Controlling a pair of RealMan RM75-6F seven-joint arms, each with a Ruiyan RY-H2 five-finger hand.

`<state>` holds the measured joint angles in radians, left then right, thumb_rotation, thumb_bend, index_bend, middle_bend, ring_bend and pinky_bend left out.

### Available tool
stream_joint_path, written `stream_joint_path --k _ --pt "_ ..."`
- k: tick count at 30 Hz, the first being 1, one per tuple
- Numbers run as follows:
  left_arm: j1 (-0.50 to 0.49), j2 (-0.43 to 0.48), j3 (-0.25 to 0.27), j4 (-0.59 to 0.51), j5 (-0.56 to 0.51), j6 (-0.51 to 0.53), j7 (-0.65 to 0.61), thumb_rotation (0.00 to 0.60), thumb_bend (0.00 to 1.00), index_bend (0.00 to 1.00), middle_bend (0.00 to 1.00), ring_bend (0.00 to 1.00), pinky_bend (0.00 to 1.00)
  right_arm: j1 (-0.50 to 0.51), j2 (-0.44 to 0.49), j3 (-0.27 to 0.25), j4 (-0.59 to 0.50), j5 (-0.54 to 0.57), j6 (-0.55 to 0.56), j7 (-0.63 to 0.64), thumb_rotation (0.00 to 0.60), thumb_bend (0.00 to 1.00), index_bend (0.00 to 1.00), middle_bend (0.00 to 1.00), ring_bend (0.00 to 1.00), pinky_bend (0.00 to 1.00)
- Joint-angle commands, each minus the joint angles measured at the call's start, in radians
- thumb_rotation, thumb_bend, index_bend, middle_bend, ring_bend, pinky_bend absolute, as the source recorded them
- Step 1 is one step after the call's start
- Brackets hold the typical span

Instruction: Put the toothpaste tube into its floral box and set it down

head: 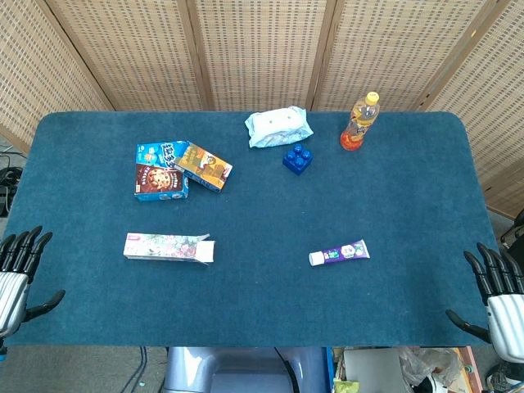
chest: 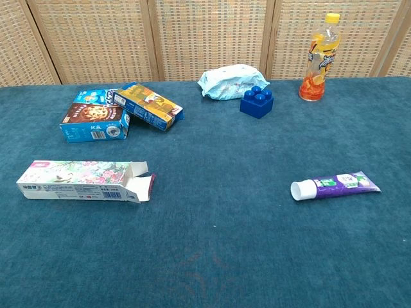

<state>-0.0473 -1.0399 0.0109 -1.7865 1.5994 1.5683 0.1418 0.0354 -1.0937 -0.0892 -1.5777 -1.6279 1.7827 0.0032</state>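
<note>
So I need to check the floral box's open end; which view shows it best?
The chest view: the floral box is close, its open flaps facing right. The head view shows the box smaller, from above.

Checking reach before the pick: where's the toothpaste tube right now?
In the head view the toothpaste tube lies flat on the blue table, near the front on the right-hand side, cap toward the floral box lying apart to its left.

No lettering is sharp enough to read on the long floral cardboard box (chest: 77, 181), the purple-and-white toothpaste tube (chest: 335, 185), the blue cookie carton (chest: 92, 120), the yellow snack carton (chest: 149, 106) or the orange drink bottle's label (chest: 317, 64); only blurred marks show.
</note>
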Motion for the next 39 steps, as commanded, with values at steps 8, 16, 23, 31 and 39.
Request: stream_joint_path --k 8,16,23,31,39 --pt "-0.001 -0.005 -0.01 0.003 -0.017 -0.01 0.014 0.6 0.22 0.0 0.0 0.0 0.0 0.058 0.001 0.036 0.019 -0.006 -0.165 -0.018 0.6 0.0 0.0 0.0 0.0 0.0" --pt "-0.02 -0.023 -0.038 0.009 -0.07 -0.045 0.044 0.6 0.22 0.0 0.0 0.0 0.0 0.282 0.004 0.081 0.023 0.017 -0.533 0.038 0.6 0.0 0.0 0.0 0.0 0.0" --pt "-0.028 -0.027 -0.061 0.01 -0.12 -0.059 0.044 0.6 0.22 0.0 0.0 0.0 0.0 0.407 -0.119 0.1 0.102 0.037 -0.73 0.029 0.6 0.0 0.11 0.14 0.04 0.06" --pt "-0.038 -0.03 -0.07 0.012 -0.153 -0.082 0.052 0.6 0.22 0.0 0.0 0.0 0.0 0.46 -0.24 0.11 0.214 0.052 -0.788 0.009 0.6 0.02 0.18 0.24 0.11 0.11" --pt "-0.043 -0.031 -0.071 0.013 -0.164 -0.093 0.056 0.6 0.22 0.0 0.0 0.0 0.0 0.481 -0.3 0.128 0.29 0.089 -0.803 0.002 0.6 0.13 0.24 0.28 0.15 0.19"
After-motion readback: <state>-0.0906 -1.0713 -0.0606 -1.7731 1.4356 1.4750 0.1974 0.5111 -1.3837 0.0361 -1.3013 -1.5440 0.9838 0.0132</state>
